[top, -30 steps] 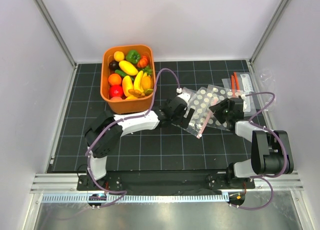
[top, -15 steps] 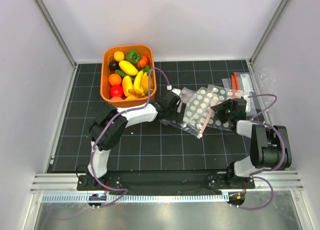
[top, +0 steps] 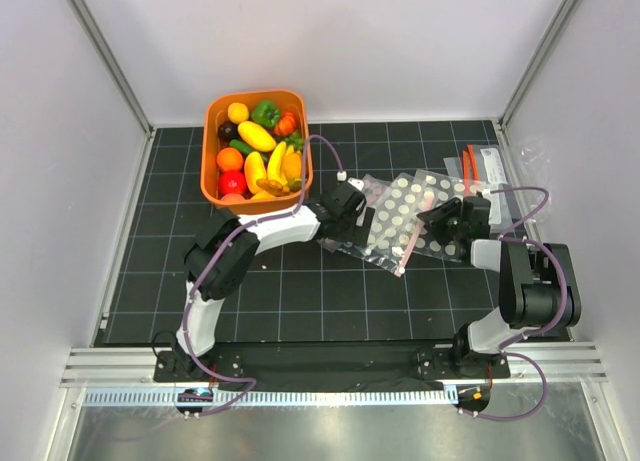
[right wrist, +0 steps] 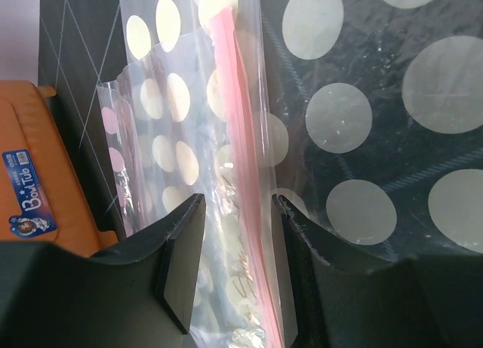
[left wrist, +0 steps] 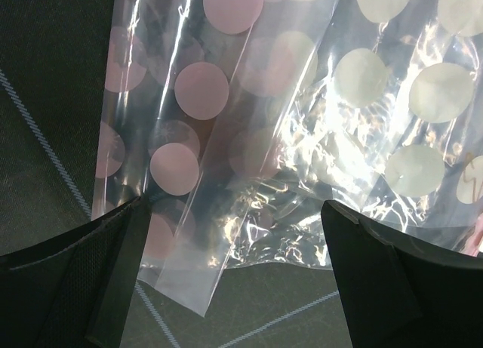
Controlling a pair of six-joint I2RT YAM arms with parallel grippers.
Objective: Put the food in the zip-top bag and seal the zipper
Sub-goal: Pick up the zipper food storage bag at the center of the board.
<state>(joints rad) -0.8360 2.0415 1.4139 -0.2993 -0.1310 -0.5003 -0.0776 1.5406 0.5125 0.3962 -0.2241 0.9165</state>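
Observation:
The food (top: 255, 151), glossy yellow, orange, green and red toy fruits and vegetables, fills the orange bin at the back left. The clear zip-top bag (top: 375, 246) (left wrist: 287, 204) lies flat mid-table over polka-dotted bags. Its pale pink zipper (top: 410, 243) (right wrist: 241, 137) runs along its right end. My left gripper (top: 348, 213) (left wrist: 234, 212) is wide open just above the bag's left edge, with nothing between its fingers. My right gripper (top: 440, 224) (right wrist: 238, 204) is open and straddles the zipper, which lies close to the right finger without being pinched.
The orange bin (top: 212, 176) (right wrist: 45, 204) stands just behind the left gripper. Polka-dotted bags (top: 430, 196) (left wrist: 196, 91) lie under and beside the clear bag. Small bags with red-orange strips (top: 470, 166) and more clear plastic (top: 530, 156) lie at the back right.
My left gripper has drawn back a little toward the bin, staying wide open. The right gripper has shifted slightly along the zipper and its jaws widened briefly, then narrowed again.

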